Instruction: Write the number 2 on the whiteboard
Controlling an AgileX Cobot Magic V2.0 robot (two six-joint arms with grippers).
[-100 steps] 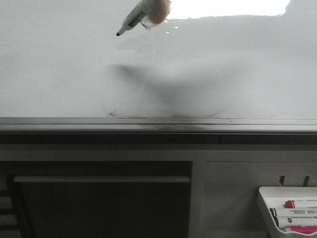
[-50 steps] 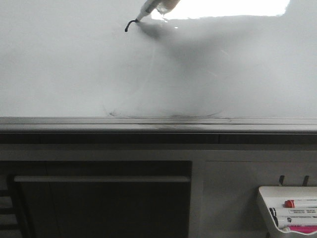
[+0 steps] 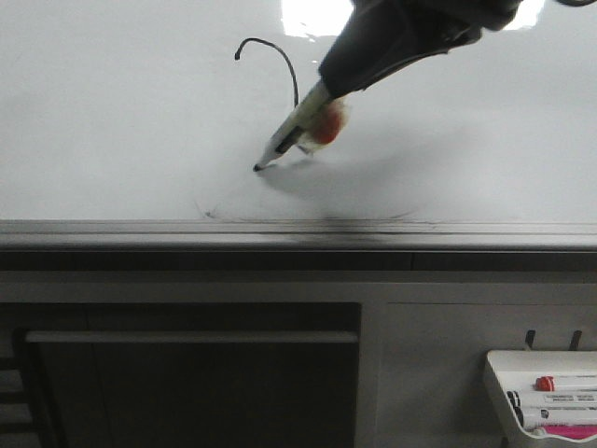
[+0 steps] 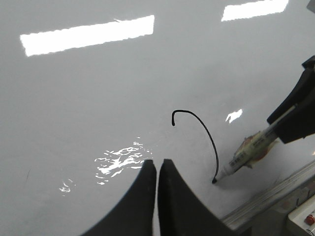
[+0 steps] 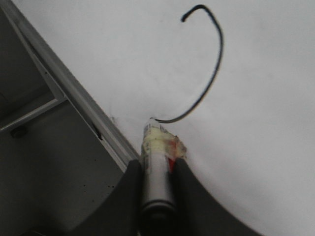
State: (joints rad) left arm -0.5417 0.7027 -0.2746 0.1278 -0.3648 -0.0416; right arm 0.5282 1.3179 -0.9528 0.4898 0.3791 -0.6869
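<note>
The whiteboard [image 3: 112,121] fills the upper front view, with its grey edge rail [image 3: 187,231] below. On it is a thin black hooked stroke [image 3: 280,56], the top and down-curve of the number 2; the flat base does not show. My right gripper [image 3: 326,89] is shut on a black marker [image 3: 289,135] whose tip touches the board at the stroke's lower end. The stroke [image 5: 211,64] and marker [image 5: 156,172] show in the right wrist view, and the stroke [image 4: 204,132] and marker [image 4: 246,155] in the left wrist view. My left gripper [image 4: 157,164] is shut and empty above the board.
A small white tray [image 3: 546,397] with several markers hangs at the lower right below the board. A dark panel [image 3: 187,373] lies under the rail. Faint grey smudges [image 3: 308,217] run just above the rail.
The right gripper has come down with the marker, drawing the hook from a short tick into a long curve. The arm now shows in the front view.
</note>
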